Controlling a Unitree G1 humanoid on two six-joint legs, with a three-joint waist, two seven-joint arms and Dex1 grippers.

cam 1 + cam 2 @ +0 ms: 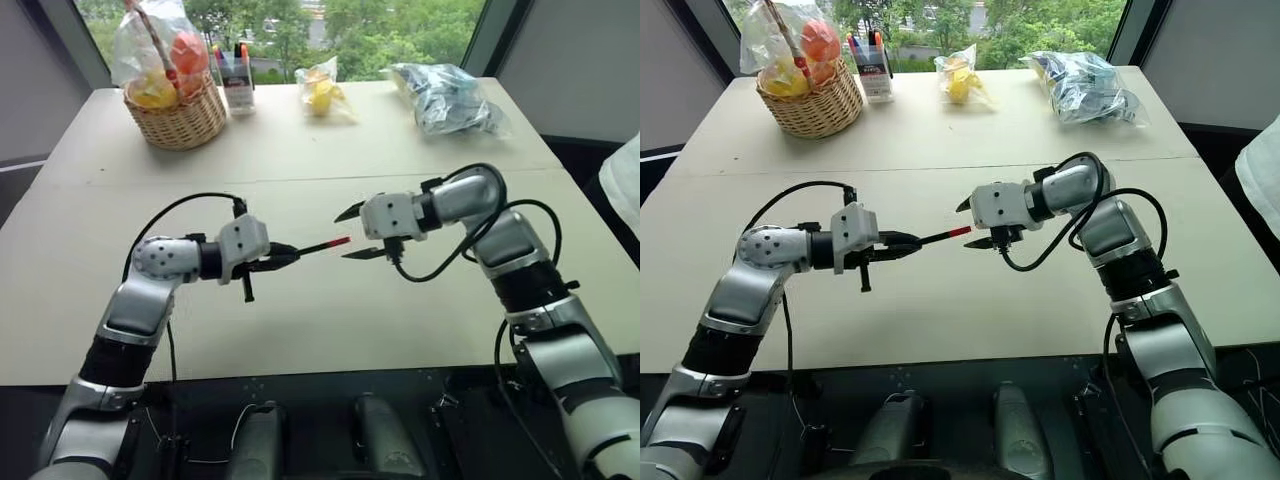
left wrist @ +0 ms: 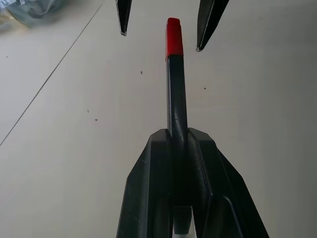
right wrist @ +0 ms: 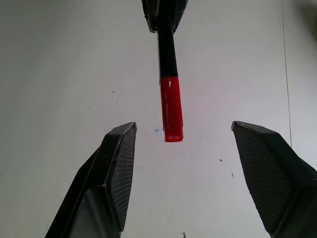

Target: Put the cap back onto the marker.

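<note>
1. A wicker basket (image 1: 185,120) stands at the far left of the table (image 1: 300,300), holding wrapped fruit in a clear bag.
2. Just beside the basket, to its right, a small box of coloured markers (image 1: 236,80) stands upright.
3. Further right along the far edge lie a small clear bag with something yellow inside (image 1: 322,92) and a larger crumpled plastic bag (image 1: 445,97), well apart from each other.
4. Nearer the robot, the left gripper (image 1: 288,253) hangs above the table, its two black fingers closed tight on the marker (image 1: 312,247).
5. The marker is a slim black stick that points out of the left gripper toward the right gripper, raised clear of the tabletop.
6. The cap (image 3: 171,108) is the red piece seated on the marker's free end, in line with the black barrel and touching it.
7. In the left wrist view the barrel runs straight out between the closed fingers (image 2: 148,188), with the red end near the tips of the other gripper.
8. The right gripper (image 1: 355,232) faces the left one, its jaws spread wide and holding nothing.
9. In the right wrist view the capped end sits between the two spread fingers (image 3: 119,168) without touching either.
10. A bit of white cloth (image 1: 625,180) shows at the far right edge, beside the table.
</note>
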